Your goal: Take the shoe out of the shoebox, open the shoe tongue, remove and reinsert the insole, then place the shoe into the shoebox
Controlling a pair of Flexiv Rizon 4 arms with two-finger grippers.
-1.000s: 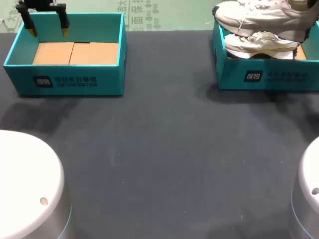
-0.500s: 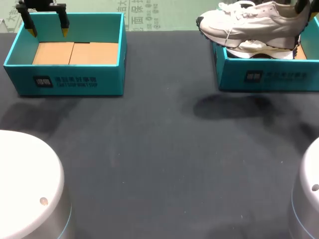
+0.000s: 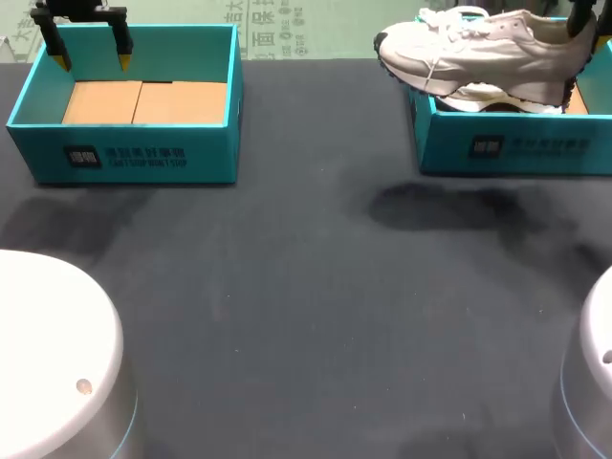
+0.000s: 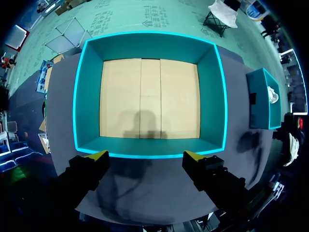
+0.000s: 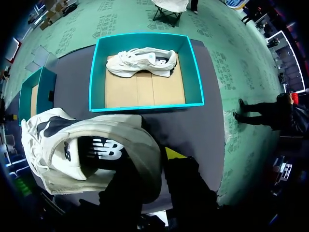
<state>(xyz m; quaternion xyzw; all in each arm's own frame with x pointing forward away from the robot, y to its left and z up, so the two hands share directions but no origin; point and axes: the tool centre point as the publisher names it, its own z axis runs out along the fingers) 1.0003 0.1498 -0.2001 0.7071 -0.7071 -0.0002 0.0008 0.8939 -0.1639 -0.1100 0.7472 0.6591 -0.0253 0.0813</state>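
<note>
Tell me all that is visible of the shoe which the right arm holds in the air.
The shoe is an off-white sneaker with white laces, a beige side panel, a dark patch at the toe and a dark lining. It hangs about level, lifted out of the right shoebox, and casts a shadow on the table in front of the box. Only the right gripper touches it, clamped on the heel.

The right pincer (image 5: pixel 157 176) clamps the heel of a white shoe (image 5: pixel 82 150), with one yellow tip showing outside the heel wall. Ahead of it on the dark bench (image 5: pixel 193 130) stands an open teal shoebox (image 5: pixel 145 107). A second white shoe (image 5: pixel 142 62) lies on the box's cardboard floor.
</note>
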